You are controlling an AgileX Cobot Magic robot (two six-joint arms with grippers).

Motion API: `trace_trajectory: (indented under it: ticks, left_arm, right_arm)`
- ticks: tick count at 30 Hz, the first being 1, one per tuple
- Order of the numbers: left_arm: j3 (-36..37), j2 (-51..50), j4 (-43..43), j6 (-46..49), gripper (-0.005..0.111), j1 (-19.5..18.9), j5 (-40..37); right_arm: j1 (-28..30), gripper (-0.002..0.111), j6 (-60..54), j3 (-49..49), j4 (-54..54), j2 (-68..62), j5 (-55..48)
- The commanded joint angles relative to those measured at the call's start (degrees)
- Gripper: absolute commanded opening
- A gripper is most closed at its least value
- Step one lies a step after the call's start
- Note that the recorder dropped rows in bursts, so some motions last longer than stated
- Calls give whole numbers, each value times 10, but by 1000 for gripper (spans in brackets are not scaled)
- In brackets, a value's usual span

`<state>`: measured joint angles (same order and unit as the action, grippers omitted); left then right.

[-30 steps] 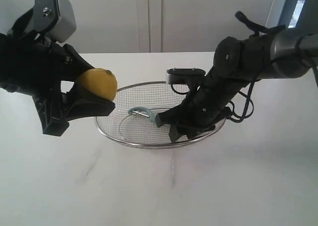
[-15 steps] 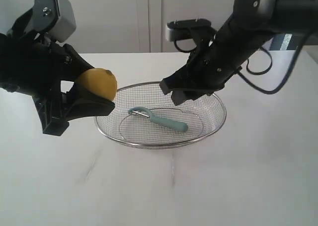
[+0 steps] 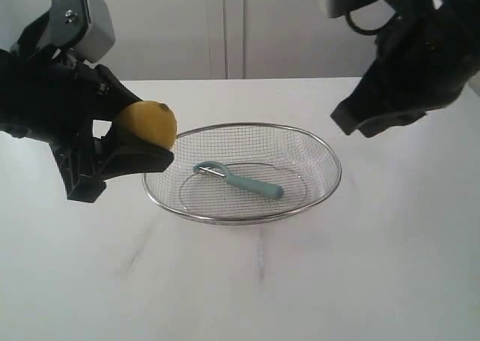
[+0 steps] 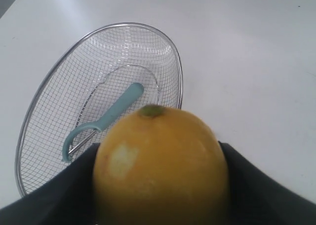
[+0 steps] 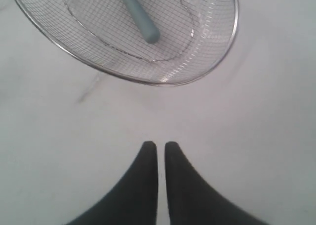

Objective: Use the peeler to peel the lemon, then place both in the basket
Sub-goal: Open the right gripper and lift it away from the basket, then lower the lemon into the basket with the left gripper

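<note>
While the left gripper point(image 3: 150, 135) pinches the lemon point(image 3: 146, 122) just outside the basket point(image 3: 330, 161) rim and the empty right gripper point(image 5: 161, 148) hangs with fingers nearly pressed together, a release here could bounce the fruit off the rim, away from the peeler point(image 3: 251, 182) lying inside.

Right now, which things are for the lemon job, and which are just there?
For the job: lemon, held up beside the basket; peeler, lying in the basket; basket.
Just there: white table; pale panels behind it.
</note>
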<state>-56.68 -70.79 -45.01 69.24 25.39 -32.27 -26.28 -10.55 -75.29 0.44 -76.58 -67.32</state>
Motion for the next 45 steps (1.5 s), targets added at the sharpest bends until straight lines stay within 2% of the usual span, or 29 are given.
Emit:
trace_trajectory:
  ticks: [1, 8, 12, 16, 19, 21, 24, 25, 27, 35, 45]
  left_arm:
    - [1, -10, -48, -3, 0, -1, 26]
    - [-4, -55, -144, 54, 0, 0, 116]
    - [-37, -103, -154, 49, 0, 1, 100]
    - [-91, -158, -135, 3, 0, 13, 99]
    - [-144, -213, -72, -68, 0, 26, 99]
    - [-182, -251, 11, -140, 0, 33, 94]
    - [-244, -305, 177, -302, 0, 39, 48]
    - [-289, -339, 297, -412, 0, 41, 1]
    - [-332, -372, 372, -479, 0, 47, -34]
    - [-347, -416, 370, -479, 0, 82, 11]
    - [-347, -479, 366, -479, 0, 86, -21]
  right_arm:
    - [0, 3, 40, 36, -45, 62, -26]
    - [0, 3, 44, 94, -51, 127, 7]
    - [0, 3, 51, 120, -53, 132, 42]
    - [0, 3, 60, 132, -53, 130, 47]
    - [0, 3, 60, 136, -57, 130, 54]
    - [0, 3, 61, 137, -57, 130, 59]
    - [0, 3, 61, 137, -58, 130, 61]
    - [0, 3, 63, 140, -58, 130, 64]
    - [0, 3, 66, 145, -58, 130, 69]
    - [0, 3, 66, 148, -58, 130, 71]
    - [0, 3, 66, 148, -61, 130, 86]
